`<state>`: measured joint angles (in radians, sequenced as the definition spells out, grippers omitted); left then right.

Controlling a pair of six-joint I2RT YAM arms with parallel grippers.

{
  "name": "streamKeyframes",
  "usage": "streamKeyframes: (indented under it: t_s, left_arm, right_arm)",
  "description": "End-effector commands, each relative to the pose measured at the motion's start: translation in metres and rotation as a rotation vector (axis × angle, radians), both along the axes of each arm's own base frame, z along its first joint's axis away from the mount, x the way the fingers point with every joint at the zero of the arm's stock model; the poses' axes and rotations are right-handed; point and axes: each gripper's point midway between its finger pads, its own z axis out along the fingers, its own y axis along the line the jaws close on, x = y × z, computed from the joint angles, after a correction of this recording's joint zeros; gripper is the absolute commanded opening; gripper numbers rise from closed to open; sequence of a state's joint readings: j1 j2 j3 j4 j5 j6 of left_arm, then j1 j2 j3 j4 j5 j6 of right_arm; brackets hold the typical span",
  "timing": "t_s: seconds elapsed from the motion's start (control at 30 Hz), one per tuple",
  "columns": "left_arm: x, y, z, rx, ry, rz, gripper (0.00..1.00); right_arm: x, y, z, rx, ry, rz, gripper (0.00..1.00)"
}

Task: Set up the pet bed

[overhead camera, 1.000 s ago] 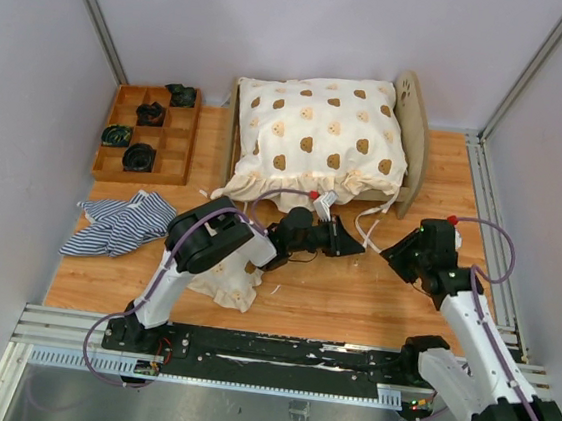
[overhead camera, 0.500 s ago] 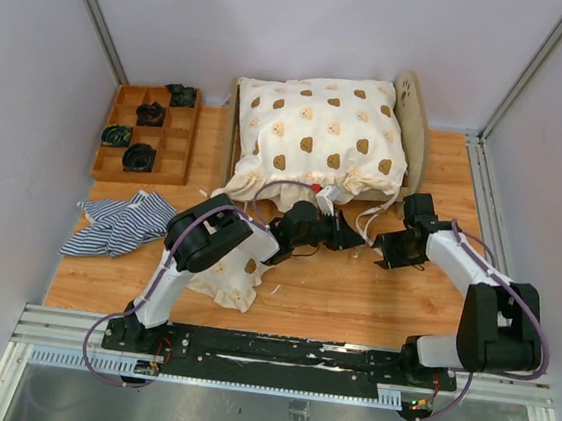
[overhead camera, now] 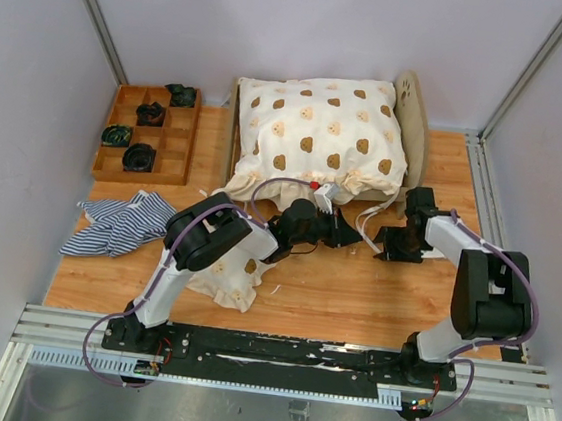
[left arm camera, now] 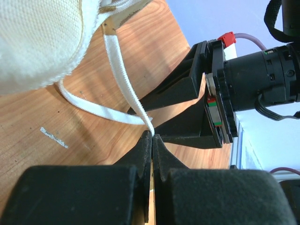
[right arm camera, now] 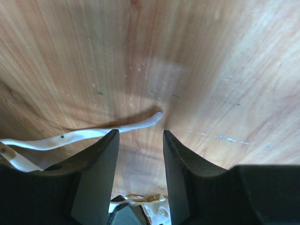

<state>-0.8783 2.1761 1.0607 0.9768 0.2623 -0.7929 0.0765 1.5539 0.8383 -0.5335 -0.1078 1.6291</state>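
Observation:
The plywood pet bed point(overhead camera: 409, 118) stands at the back centre with its arched headboard on the right. A cream bear-print cushion point(overhead camera: 319, 134) lies on it and hides the frame's inside. The blue-and-white striped cloth point(overhead camera: 119, 222) lies crumpled on the table at the left. My left gripper point(overhead camera: 356, 241) is shut on a white tie strap point(left arm camera: 123, 75) that hangs from the cushion; its tips point(left arm camera: 152, 137) pinch the strap's end. My right gripper point(overhead camera: 381, 251) is open and low over the table, its jaws point(right arm camera: 140, 133) just short of the end of a second white strap point(right arm camera: 112, 130).
A brown compartment tray point(overhead camera: 180, 150) with several dark items stands at the back left. A second cream bear-print cloth point(overhead camera: 232, 278) lies under my left arm. The two grippers face each other closely in front of the bed. Metal rails run along the right edge.
My right arm has swung in from the right and dropped low, its gripper now close to my left gripper. The left gripper has stayed shut on the strap, shifting slightly.

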Motion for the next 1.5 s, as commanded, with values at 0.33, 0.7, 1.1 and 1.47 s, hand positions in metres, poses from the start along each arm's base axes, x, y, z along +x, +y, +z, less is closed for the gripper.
streamKeyframes:
  t_s: [0.33, 0.7, 1.1, 1.47]
  left_arm:
    - [0.008, 0.0, 0.0, -0.005, -0.033, 0.017, 0.0]
    - [0.008, 0.002, -0.01, 0.038, -0.039, 0.014, 0.0]
    - [0.01, 0.002, -0.01, 0.066, -0.067, 0.042, 0.03]
    - [0.006, 0.012, -0.015, 0.093, -0.055, 0.054, 0.03]
  right_arm:
    - [-0.005, -0.012, -0.013, -0.005, 0.099, -0.117, 0.37]
    - [0.012, -0.063, 0.01, -0.325, 0.004, 0.085, 0.0]
    - [0.094, -0.063, 0.099, -0.833, -0.76, 0.921, 0.0]
    - [0.108, -0.034, 0.105, -1.278, -1.028, 1.653, 0.0]
